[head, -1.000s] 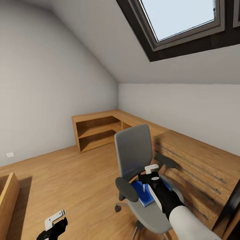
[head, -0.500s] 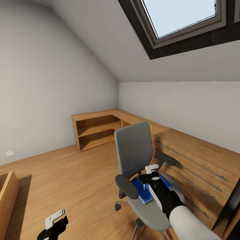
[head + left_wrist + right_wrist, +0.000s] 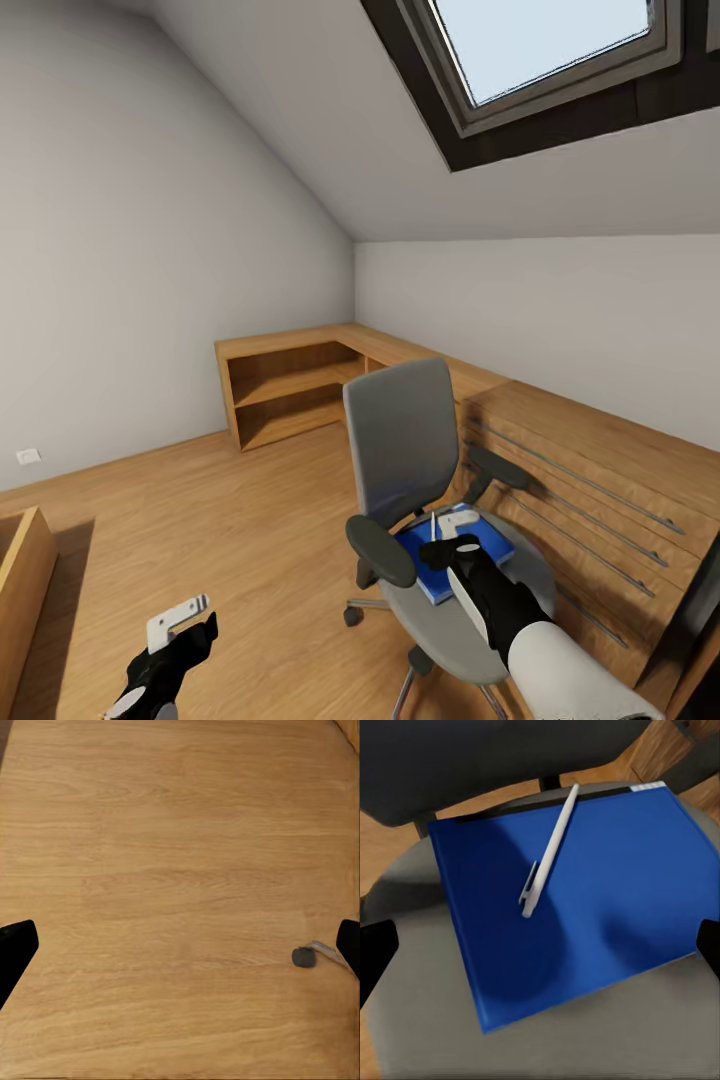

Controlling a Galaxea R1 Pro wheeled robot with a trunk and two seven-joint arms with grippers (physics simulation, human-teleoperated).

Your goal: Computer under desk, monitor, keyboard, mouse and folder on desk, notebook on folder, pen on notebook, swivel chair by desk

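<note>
Folder (image 3: 585,907), flat, bright blue rectangle

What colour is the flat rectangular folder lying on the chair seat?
Bright blue: the flat rectangular folder, with a white pen on it, shows best in the right wrist view.

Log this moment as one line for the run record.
right gripper: open above folder | pen: lying on folder | folder: on chair seat | left gripper: open over floor

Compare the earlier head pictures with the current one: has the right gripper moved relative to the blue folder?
Yes. The right gripper has drawn back toward the robot, so more of the folder on the swivel chair now shows.
</note>
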